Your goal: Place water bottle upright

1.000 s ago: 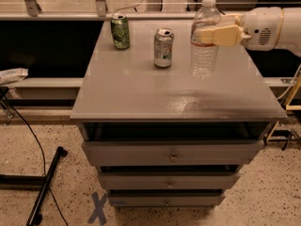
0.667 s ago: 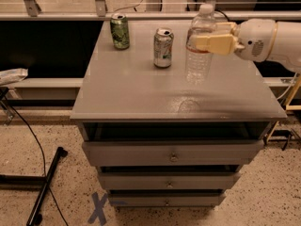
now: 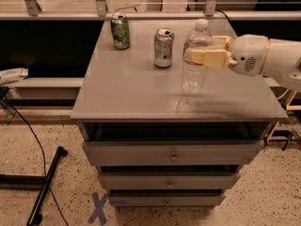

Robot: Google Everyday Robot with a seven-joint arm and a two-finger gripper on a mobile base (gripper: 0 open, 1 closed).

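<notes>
The water bottle (image 3: pixel 194 68) is clear ribbed plastic with a white cap. It stands upright over the right middle of the grey cabinet top (image 3: pixel 131 88); I cannot tell if its base touches the top. My gripper (image 3: pixel 201 52) reaches in from the right on a white arm and is opening around the bottle's upper part, near the label band. Its cream fingers (image 3: pixel 207 58) are on both sides of the bottle.
A silver-green soda can (image 3: pixel 163 48) stands just left of the bottle. A dark green soda can (image 3: pixel 120 31) stands at the back left of the top. The cabinet has drawers (image 3: pixel 173 153) below. A black stand and cable (image 3: pixel 44 185) lie on the speckled floor at left.
My gripper has carried the upright bottle a little to the left and toward the front of the cabinet top. The cans have not moved.
</notes>
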